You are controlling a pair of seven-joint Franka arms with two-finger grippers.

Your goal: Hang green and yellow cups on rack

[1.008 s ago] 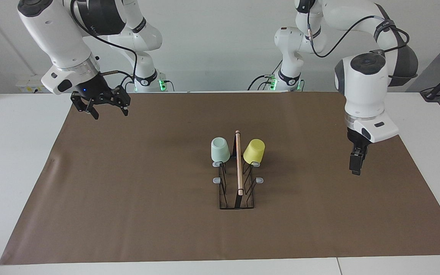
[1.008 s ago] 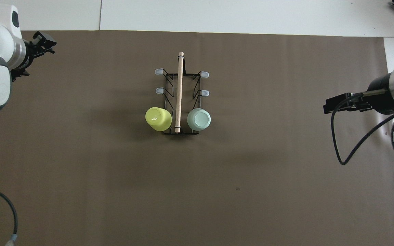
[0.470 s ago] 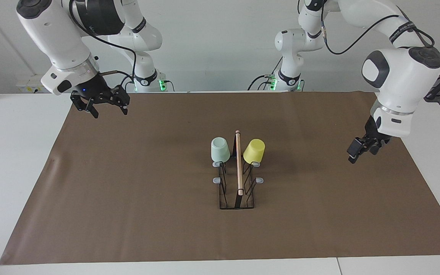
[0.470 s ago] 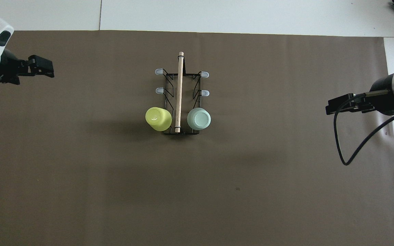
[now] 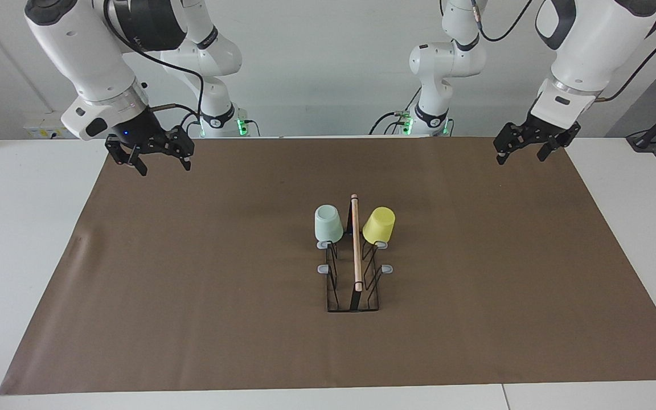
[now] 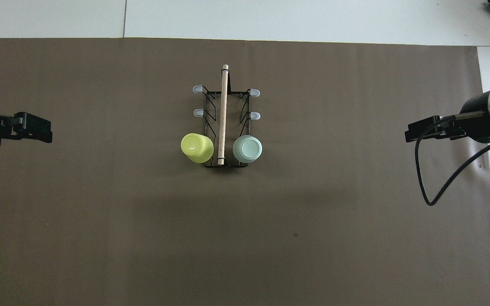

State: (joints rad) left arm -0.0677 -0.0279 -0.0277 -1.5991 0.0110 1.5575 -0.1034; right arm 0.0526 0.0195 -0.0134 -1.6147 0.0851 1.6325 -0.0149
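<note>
The rack (image 5: 353,267) stands in the middle of the brown paper sheet (image 5: 191,296) on the counter (image 5: 9,239), a black wire frame with a smooth light wooden rod along its top. On its two prongs nearest to the robots hang the green cup (image 5: 327,223) and the yellow cup (image 5: 378,225), both upside down, small tapered plastic tumblers without handles; the other grey-tipped prongs are bare. The left gripper (image 5: 521,151) hangs high over the sheet's corner at the left arm's end, its jaws open and holding nothing. The right gripper (image 5: 160,163) hangs over the corner at the right arm's end, jaws also spread and empty.
</note>
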